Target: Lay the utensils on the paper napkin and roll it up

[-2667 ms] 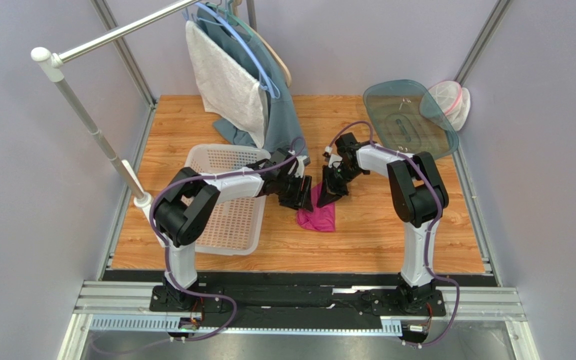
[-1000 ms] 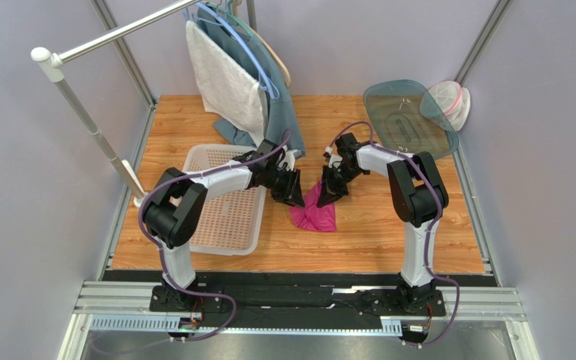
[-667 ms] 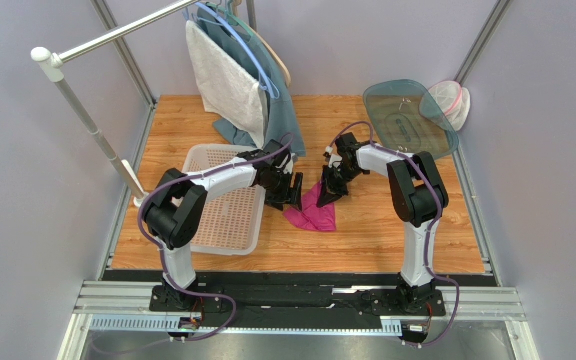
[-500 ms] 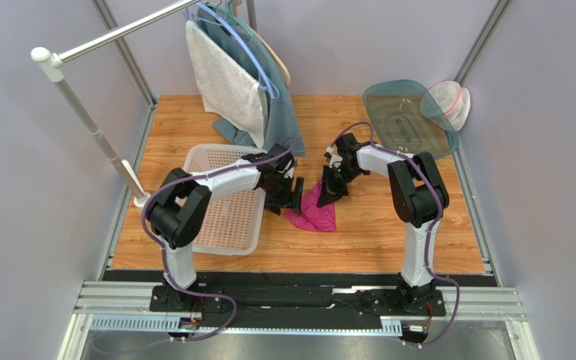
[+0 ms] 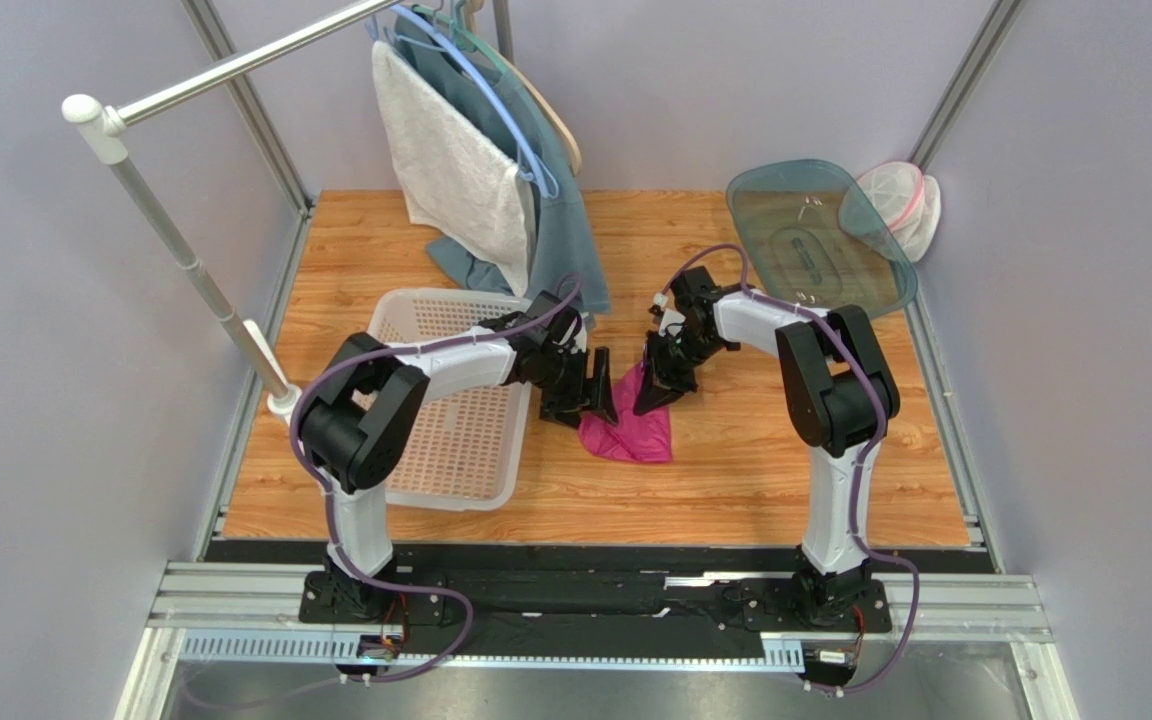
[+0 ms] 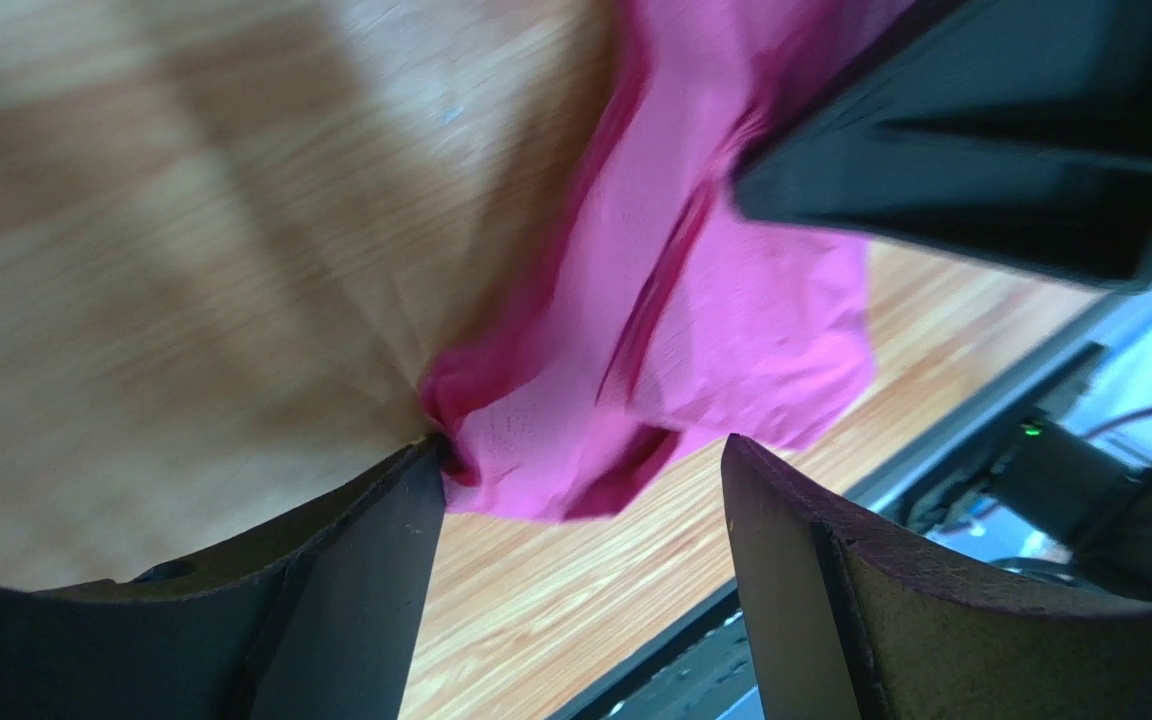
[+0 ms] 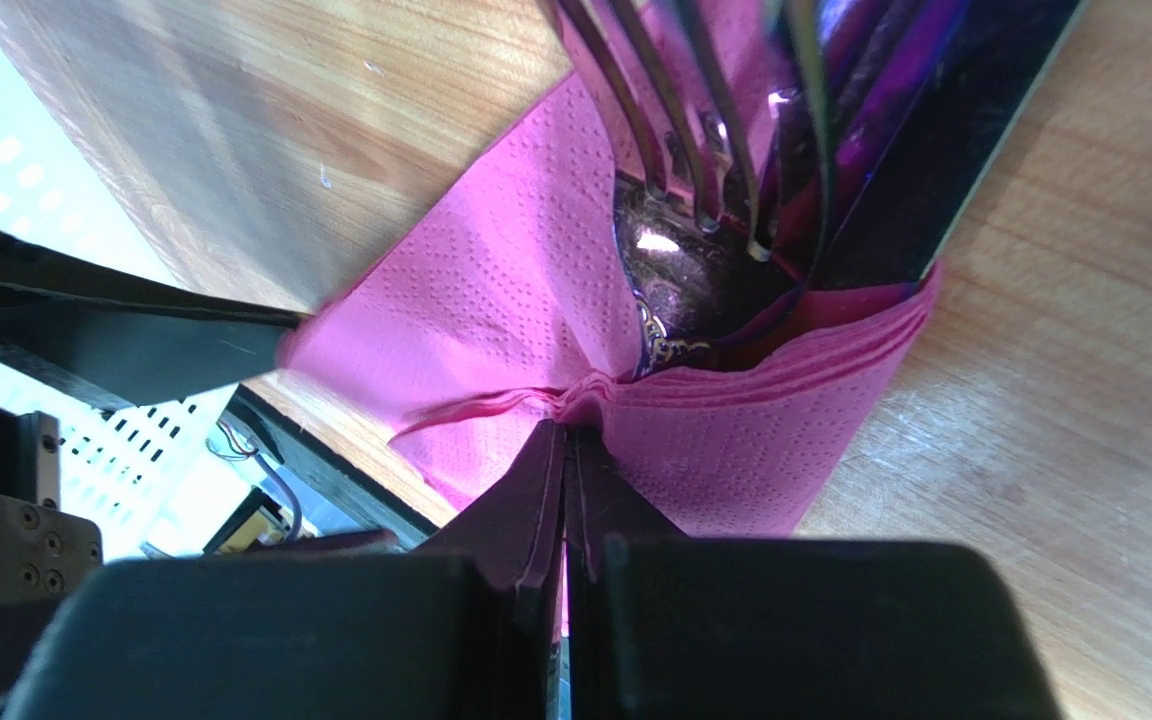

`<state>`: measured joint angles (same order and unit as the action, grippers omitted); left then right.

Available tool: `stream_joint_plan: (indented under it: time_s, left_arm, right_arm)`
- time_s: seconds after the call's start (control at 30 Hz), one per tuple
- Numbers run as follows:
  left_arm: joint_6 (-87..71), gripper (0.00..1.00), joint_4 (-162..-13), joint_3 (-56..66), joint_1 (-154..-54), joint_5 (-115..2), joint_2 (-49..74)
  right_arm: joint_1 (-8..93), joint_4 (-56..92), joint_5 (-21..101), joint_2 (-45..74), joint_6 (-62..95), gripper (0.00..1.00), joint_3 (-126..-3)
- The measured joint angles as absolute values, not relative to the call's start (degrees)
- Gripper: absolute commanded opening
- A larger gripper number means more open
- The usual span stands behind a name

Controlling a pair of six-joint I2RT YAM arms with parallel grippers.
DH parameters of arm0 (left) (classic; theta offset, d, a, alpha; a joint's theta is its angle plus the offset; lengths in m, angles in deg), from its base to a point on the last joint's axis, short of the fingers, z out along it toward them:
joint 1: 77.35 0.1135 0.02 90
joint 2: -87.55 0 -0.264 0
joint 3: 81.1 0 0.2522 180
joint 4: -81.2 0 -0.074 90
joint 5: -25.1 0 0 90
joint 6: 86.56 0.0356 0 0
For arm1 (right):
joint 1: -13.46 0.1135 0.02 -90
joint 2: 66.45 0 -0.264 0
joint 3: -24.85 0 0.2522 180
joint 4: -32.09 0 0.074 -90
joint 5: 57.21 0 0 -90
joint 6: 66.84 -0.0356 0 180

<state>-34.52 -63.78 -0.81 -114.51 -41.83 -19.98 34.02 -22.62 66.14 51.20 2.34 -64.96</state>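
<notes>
1. Where the left arm reaches across it, a white basket (image 5: 455,443) sits on the left part of the wooden desk (image 5: 748,465). A grey-white towel (image 5: 447,158) hangs from a rail behind it.
2. Just right of the basket, the left tool (image 5: 593,393) is down low at the left edge of the paper napkin (image 5: 630,432).
3. Seen from its own wrist, the left tool (image 6: 579,465) has its fingers spread wide. A crumpled corner of the paper napkin (image 6: 657,360) lies between them. One finger (image 6: 372,570) seems to touch the paper's edge and the other stands clear, so nothing is clamped.
4. The magenta napkin lies creased and partly folded on the desk, between the two tools.
5. At the napkin's far right edge, the right tool (image 5: 654,393) points down onto it. The right wrist view shows the right tool (image 7: 567,450) with its fingers pressed together on a pinched ridge of paper napkin (image 7: 507,300).
6. Just beyond that pinch, the utensils (image 7: 687,225) rest in the napkin's fold: a fork (image 7: 642,105) with its tines towards the pinch, over a glossy dark purple piece. Their handles run out of view.
7. Well apart, at the back right corner, lies a teal plastic lid (image 5: 815,233).
</notes>
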Motion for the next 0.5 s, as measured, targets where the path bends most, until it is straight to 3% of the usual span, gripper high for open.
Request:
stream_joint_plan:
  time_s: [0.5]
  left_arm:
    - [-35.4, 0.76, -79.1, 3.6, -116.4, -35.8, -27.1]
  right_arm:
    - [34.0, -22.3, 66.4, 51.1, 1.9, 0.00, -64.7]
